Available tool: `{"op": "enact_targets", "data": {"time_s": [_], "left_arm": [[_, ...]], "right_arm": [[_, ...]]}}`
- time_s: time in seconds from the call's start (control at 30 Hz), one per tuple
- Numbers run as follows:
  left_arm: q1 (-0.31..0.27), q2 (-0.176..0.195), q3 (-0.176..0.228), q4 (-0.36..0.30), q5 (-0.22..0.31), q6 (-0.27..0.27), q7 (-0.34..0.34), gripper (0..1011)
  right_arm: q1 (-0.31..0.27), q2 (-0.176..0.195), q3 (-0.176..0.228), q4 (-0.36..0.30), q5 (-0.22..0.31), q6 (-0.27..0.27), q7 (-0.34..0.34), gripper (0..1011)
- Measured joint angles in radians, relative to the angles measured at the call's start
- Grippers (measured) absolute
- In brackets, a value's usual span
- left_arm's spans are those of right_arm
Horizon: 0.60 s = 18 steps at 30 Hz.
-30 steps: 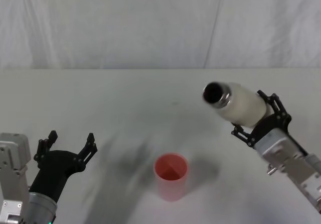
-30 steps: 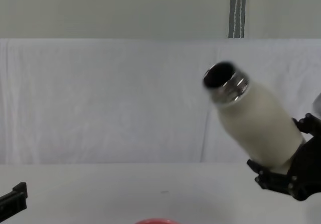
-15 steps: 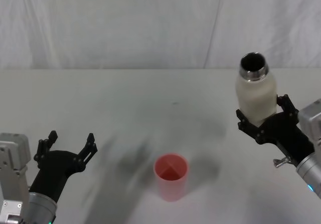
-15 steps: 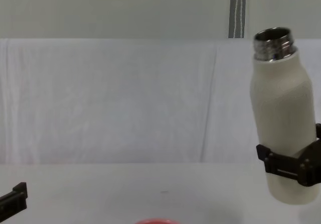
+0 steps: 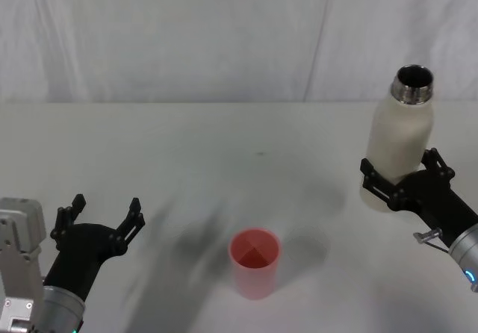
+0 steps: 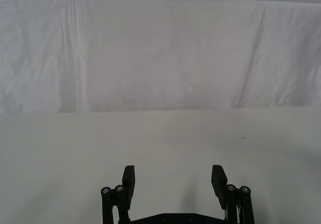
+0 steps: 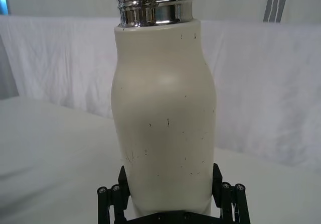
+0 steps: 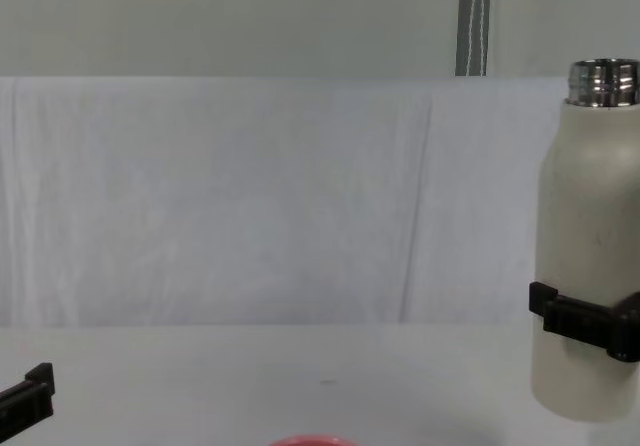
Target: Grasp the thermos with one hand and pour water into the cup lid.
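The thermos (image 5: 399, 139) is a tall cream-white bottle with an open steel neck, standing upright at the right side of the table. My right gripper (image 5: 404, 181) holds its lower body, one finger on each side. In the right wrist view the thermos (image 7: 163, 118) sits between the fingers of the right gripper (image 7: 170, 196). In the chest view the thermos (image 8: 590, 256) has its base low near the table; I cannot tell if it touches. The pink cup lid (image 5: 255, 262) stands upright near the front middle, well left of the thermos. My left gripper (image 5: 101, 225) rests open at the front left, holding nothing.
The white table (image 5: 224, 154) is backed by a white cloth wall (image 5: 187, 34). The pink rim of the cup lid (image 8: 300, 440) peeks in at the chest view's lower edge. In the left wrist view the left gripper (image 6: 174, 181) faces bare table.
The thermos went from tilted toward the cup lid to upright, and my right gripper carried it rightward. The left gripper and the cup lid stayed still.
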Motion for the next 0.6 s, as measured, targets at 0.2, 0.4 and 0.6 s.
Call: {"op": "enact_targets", "data": {"time_s": [0.2,0.4,0.6], "left_arm": [[0.0,0.0,0.0,0.0,0.0,0.0,0.0,1001],[0.0,0.0,0.0,0.0,0.0,0.0,0.0,1001],[0.0,0.0,0.0,0.0,0.0,0.0,0.0,1001]], "right_arm": [[0.006,0.003,-0.002,0.008,0.044,0.026,0.003,953],[0.018,0.014,-0.018,0.02,0.066,0.054,0.001,953],[0.027,0.022,-0.032,0.033,0.072,0.061,-0.013,953]]}}
